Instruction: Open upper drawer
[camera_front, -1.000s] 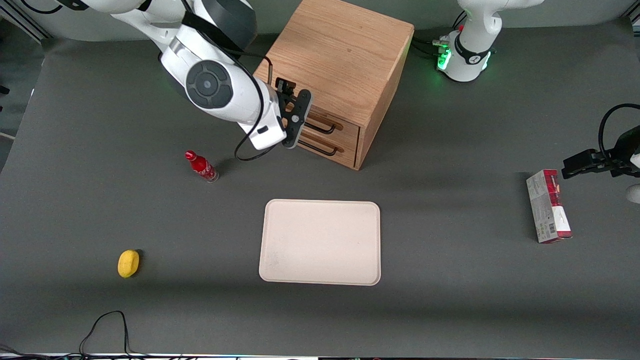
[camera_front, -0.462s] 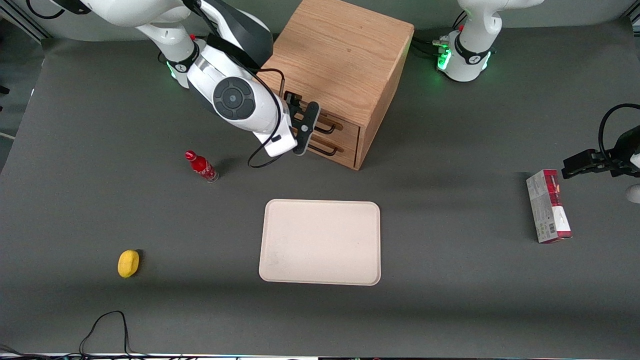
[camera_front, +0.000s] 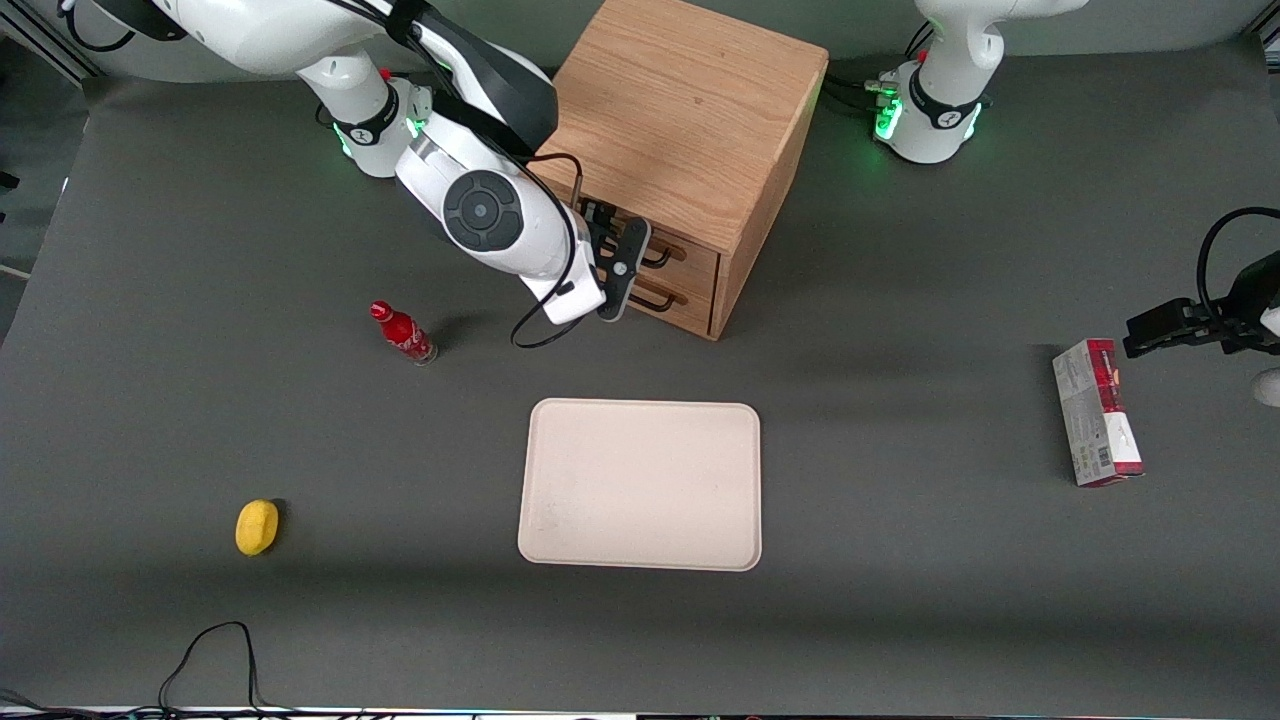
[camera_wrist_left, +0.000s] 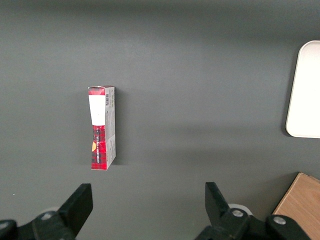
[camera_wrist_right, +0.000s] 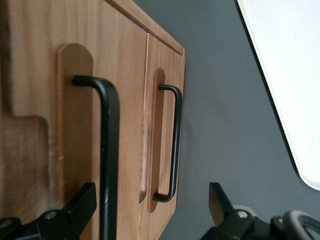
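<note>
Upper drawer (camera_front: 690, 256), light oak rectangular front with a thin black wire pull handle (camera_wrist_right: 109, 150), sits shut and flush in the oak box cabinet (camera_front: 690, 120), directly above the matching lower drawer (camera_front: 680, 298) with its own black pull (camera_wrist_right: 172, 145).

Key relation: in the right wrist view the upper handle's long axis runs up and down the picture, in line with the gap between the jaws but offset toward one finger (camera_wrist_right: 80, 207), not centred. The other finger (camera_wrist_right: 220, 200) stands well clear, out over the table past the lower drawer's pull. Jaws are spread wide, nothing between them. The right arm's gripper (camera_front: 620, 268) is just in front of the drawer fronts, at the handle's end nearer the working arm. My read: it needs a sideways shift to centre the bar, then advance so the fingers straddle it, close, and pull straight out along the drawer's travel. Risk: catching the lower pull instead, since the two are close and alike.

Count:
- 2 drawers, 2 black handles, 1 cabinet
- 1 cream rectangular tray (camera_front: 640, 485), nearer the front camera than the cabinet
- 1 small red bottle (camera_front: 403, 333), toward the working arm's end of the table (camera_front: 900, 620)
- 1 yellow lemon-like object (camera_front: 257, 526), nearer the front camera than the bottle
- 1 red-and-white carton (camera_front: 1097, 412), lying flat toward the parked arm's end
</note>
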